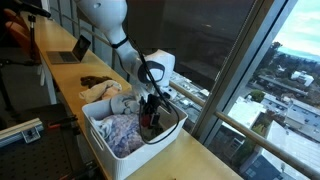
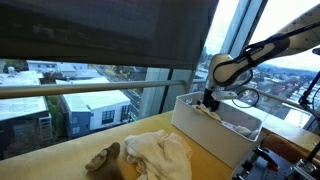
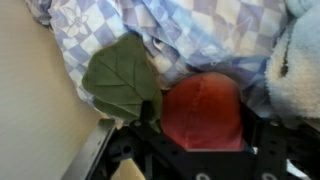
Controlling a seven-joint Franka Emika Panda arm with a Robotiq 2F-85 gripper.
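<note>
Your tool (image 1: 150,118) hangs low over the white basket (image 1: 104,150) in the middle of the frame in an exterior view. It points straight down into the heap of laundry inside. In the wrist view its dark fingers (image 3: 262,140) stand apart along the bottom edge, with a red soft toy (image 3: 203,108) sitting between them. You cannot tell from here whether they press on it. The red soft toy lies at lower centre of that view. Its green leaf lies on the left, a blue checked cloth (image 3: 200,28) spreads across the top, and a pale blue towel (image 3: 296,60) lies at the right edge. In an exterior view the tool (image 2: 210,100) shows at centre right above the basket (image 2: 200,125), which stands on the wooden counter (image 2: 60,155) along the window. A white cloth (image 2: 160,155) and a brown soft toy (image 2: 104,158) lie on the counter at lower centre, apart from the basket. A laptop (image 1: 70,52) sits in the upper left of an exterior view.
</note>
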